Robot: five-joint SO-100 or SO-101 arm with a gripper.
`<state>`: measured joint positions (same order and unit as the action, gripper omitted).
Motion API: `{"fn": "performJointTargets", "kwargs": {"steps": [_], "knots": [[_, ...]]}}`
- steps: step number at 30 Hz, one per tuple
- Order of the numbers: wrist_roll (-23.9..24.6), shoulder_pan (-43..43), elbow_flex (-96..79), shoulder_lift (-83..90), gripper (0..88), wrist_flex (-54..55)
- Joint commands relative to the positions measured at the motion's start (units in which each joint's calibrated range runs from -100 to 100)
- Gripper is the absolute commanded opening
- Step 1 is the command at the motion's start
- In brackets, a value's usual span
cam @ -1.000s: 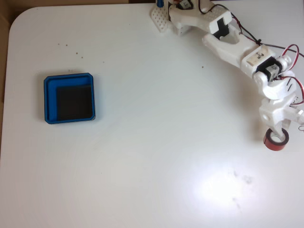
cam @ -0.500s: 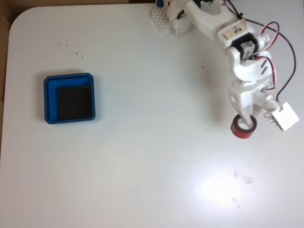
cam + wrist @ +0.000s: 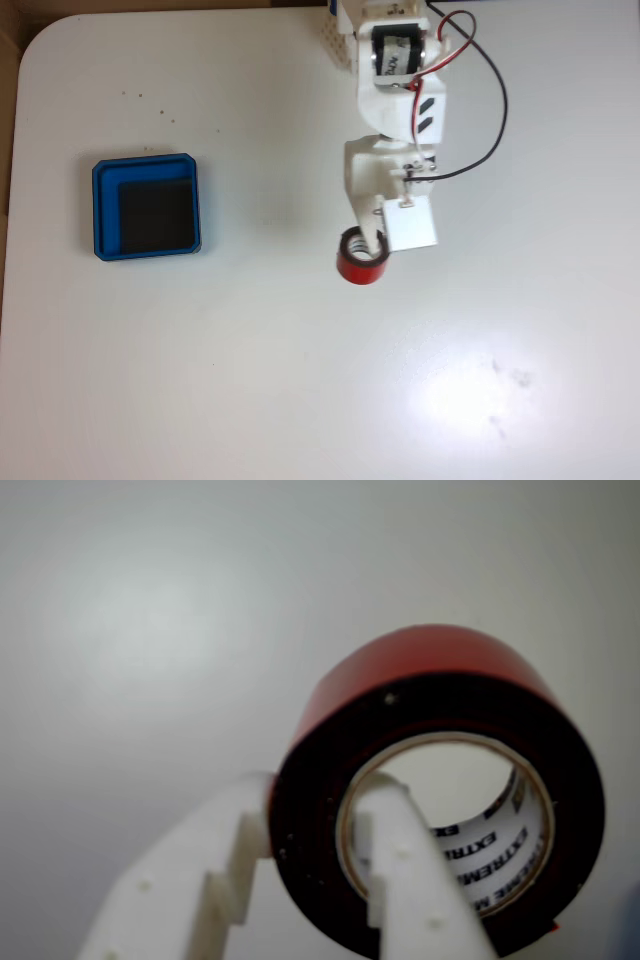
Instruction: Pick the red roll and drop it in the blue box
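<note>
Red roll [image 3: 360,259], pinched through its wall by the claw [image 3: 372,250], hangs over the white table [image 3: 300,380].

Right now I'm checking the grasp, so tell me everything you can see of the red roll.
The red roll is a ring of glossy red tape on a pale core printed with dark lettering, its centre hollow. The gripper pinches its wall, one white finger inside the hole, the other outside. In the fixed view the roll hangs at the arm's tip above the white table, well right of the blue box.
</note>
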<state>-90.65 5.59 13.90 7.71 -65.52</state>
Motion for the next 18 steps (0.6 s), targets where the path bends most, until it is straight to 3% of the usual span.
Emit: {"fn": "performJointTargets", "kwargs": {"steps": [1, 11, 18], "knots": [[-0.33, 7.55, -0.06, 3.00, 0.5, 0.01], [-0.33, 28.65, -0.06, 2.58, 0.5, 0.01], [-0.33, 37.74, -0.15, 2.41, 0.5, 0.01]]}}
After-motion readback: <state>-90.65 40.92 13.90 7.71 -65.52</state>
